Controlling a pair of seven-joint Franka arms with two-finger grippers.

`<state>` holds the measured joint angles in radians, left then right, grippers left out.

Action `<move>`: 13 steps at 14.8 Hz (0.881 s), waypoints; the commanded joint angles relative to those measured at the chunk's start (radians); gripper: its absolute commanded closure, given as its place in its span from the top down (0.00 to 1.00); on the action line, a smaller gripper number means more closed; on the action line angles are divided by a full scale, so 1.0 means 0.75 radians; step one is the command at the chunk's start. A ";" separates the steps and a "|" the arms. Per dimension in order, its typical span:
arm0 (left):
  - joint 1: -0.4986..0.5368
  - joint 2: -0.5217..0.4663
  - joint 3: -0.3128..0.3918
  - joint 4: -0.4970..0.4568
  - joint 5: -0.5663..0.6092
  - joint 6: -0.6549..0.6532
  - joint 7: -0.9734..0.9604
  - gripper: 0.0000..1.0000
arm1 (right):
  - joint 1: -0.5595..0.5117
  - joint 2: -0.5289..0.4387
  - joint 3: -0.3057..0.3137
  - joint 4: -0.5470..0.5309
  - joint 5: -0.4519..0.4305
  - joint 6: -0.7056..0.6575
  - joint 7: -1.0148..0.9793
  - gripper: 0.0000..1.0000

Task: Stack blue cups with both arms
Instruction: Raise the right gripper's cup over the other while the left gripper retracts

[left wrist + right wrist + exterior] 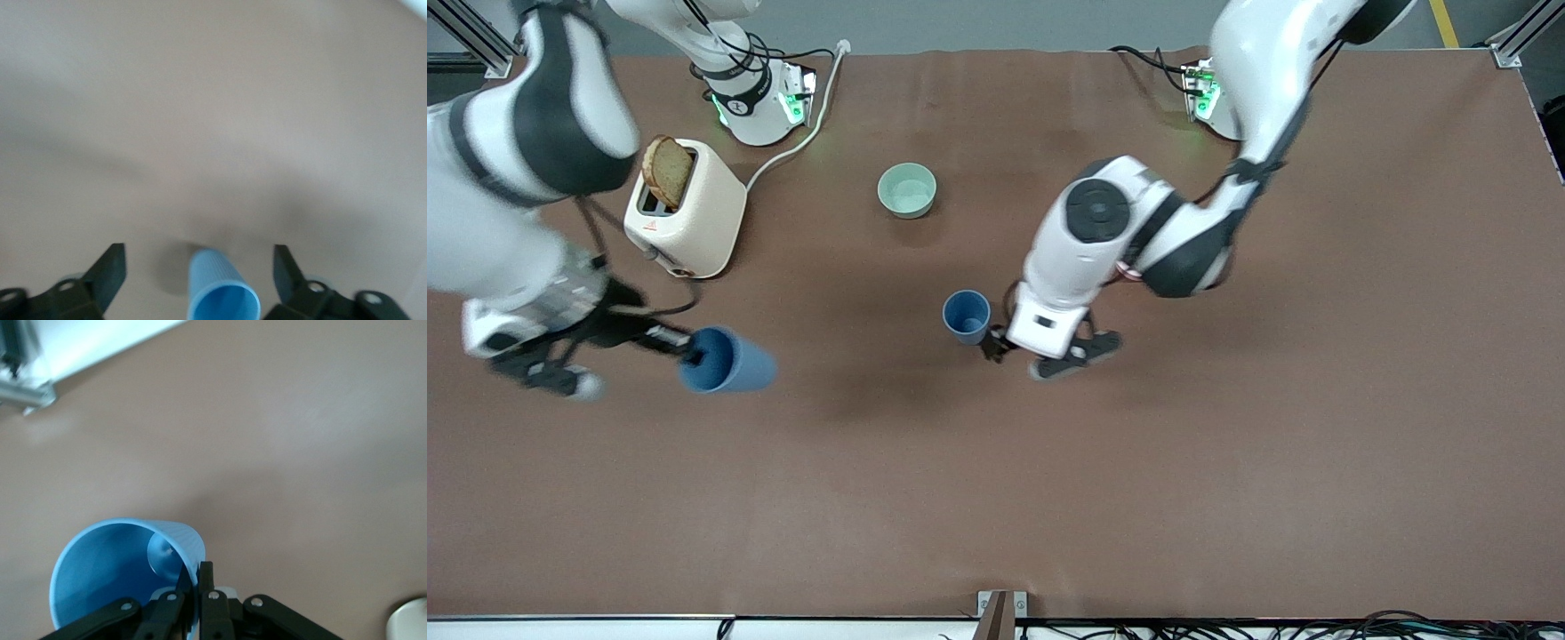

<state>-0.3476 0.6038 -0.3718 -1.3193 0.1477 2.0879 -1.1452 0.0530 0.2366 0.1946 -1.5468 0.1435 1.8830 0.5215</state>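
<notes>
One blue cup [967, 316] stands upright on the table near the middle. My left gripper [1039, 352] is open right beside it, toward the left arm's end. In the left wrist view this cup [221, 291] shows between the two spread fingers [112, 269], touching neither. My right gripper [685, 348] is shut on the rim wall of the second blue cup [727, 360] and holds it tilted in the air over the table toward the right arm's end. In the right wrist view one finger is inside this cup [110, 580] and one outside, at my right gripper [197, 579].
A cream toaster [694, 222] with a slice of bread [667, 171] stands near the right arm's base, its cable trailing along the table. A pale green bowl [907, 190] sits farther from the front camera than the standing cup.
</notes>
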 commanded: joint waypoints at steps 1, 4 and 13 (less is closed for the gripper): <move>0.160 -0.160 -0.007 0.008 0.030 -0.172 0.200 1.00 | -0.011 -0.050 0.210 -0.093 -0.058 0.038 0.285 0.00; 0.336 -0.310 -0.012 0.000 0.030 -0.402 0.507 1.00 | -0.005 0.036 0.427 -0.093 -0.228 0.107 0.547 0.00; 0.600 -0.586 0.007 -0.036 -0.001 -0.675 1.136 1.00 | 0.072 0.241 0.614 -0.257 -0.559 0.360 0.937 0.00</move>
<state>0.0782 0.2358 -0.3722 -1.2930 0.1530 1.6047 -0.3730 0.1135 0.4327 0.6402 -1.6670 -0.2429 2.0876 1.1875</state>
